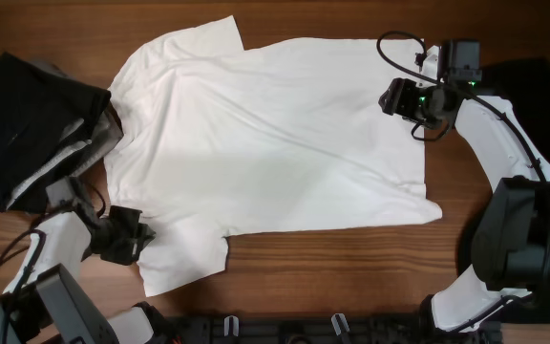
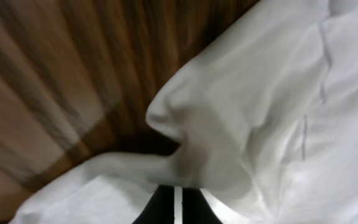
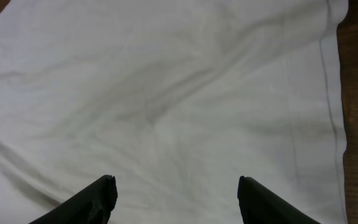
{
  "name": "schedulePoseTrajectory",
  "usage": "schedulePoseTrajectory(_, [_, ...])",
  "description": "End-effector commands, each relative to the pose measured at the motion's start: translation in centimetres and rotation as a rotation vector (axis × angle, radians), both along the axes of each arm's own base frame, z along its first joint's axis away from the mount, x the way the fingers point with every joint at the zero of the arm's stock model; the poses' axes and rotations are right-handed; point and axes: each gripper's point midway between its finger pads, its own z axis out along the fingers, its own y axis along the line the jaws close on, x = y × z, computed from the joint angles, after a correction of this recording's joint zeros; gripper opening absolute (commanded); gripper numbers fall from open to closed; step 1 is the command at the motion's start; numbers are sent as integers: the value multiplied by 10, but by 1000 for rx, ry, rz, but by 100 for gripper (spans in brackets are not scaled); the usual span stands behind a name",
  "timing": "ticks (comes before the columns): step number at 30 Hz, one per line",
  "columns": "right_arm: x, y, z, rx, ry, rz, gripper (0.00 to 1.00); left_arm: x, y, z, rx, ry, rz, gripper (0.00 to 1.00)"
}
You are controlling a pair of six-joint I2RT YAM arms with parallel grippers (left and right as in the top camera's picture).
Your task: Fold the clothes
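Left hand sits at the near-left corner of the white T-shirt, its fingers pressed together with only a thin strip of white between them. By the left wrist view it is pinching a raised fold of the near sleeve. Right hand hovers at the far right of the shirt, just inside the hem, fingers spread wide over flat cloth and holding nothing. The shirt lies open across the middle of the wooden counter, collar to the left and hem to the right, and no fold is made yet.

A pile of dark garments touches the shirt's far-left shoulder. The pinch looks shallow, so the sleeve may slip free as it is carried inward. With the right side unheld, a pull from the left could drag the whole shirt and wrinkle it, or snag the dark pile.
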Motion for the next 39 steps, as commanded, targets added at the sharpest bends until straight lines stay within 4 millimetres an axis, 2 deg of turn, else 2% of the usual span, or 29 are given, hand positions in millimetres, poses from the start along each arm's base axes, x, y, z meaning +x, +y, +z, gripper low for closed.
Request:
schedulePoseTrajectory(1, [1, 1, -3, -3, 12, 21, 70, -7, 29, 1, 138, 53, -111, 16])
schedulePoseTrajectory(5, [-3, 11, 2, 46, 13, 44, 73, 6, 37, 28, 165, 11, -173, 25])
schedulePoseTrajectory(7, [-3, 13, 13, 59, -8, 49, 75, 12, 41, 47, 188, -20, -195, 30])
schedulePoseTrajectory(12, [-8, 13, 56, 51, -95, 54, 78, 23, 49, 101, 278, -132, -228, 37])
schedulePoseTrajectory(16, [-19, 13, 94, 46, -169, 56, 79, 23, 49, 138, 350, -225, -251, 50])
schedulePoseTrajectory(19, [-32, 14, 118, 43, -204, 57, 80, 18, 44, 154, 379, -276, -247, 61])
schedulePoseTrajectory(22, [-44, 15, 133, 43, -220, 57, 81, 16, 35, 167, 390, -350, -294, 63])
schedulePoseTrajectory(27, [-59, 15, 140, 44, -206, 56, 82, 15, 25, 181, 415, -435, -367, 63])
schedulePoseTrajectory(30, [-59, 15, 140, 45, -202, 56, 83, 23, 15, 192, 425, -537, -495, 62])
schedulePoseTrajectory(33, [-60, 32, 147, 155, -205, 76, 88, 34, -5, 213, 427, -676, -641, 63])
schedulePoseTrajectory(34, [-59, 45, 157, 231, -231, 120, 89, 38, -10, 224, 450, -722, -694, 67])
schedulePoseTrajectory(35, [-60, 55, 164, 288, -248, 157, 98, 41, -13, 231, 474, -751, -727, 69])
schedulePoseTrajectory(38, [-64, 76, 184, 445, -266, 220, 100, 48, -20, 243, 508, -813, -762, 83])
schedulePoseTrajectory(39, [-66, 79, 187, 466, -265, 230, 100, 50, -22, 244, 510, -821, -772, 85])
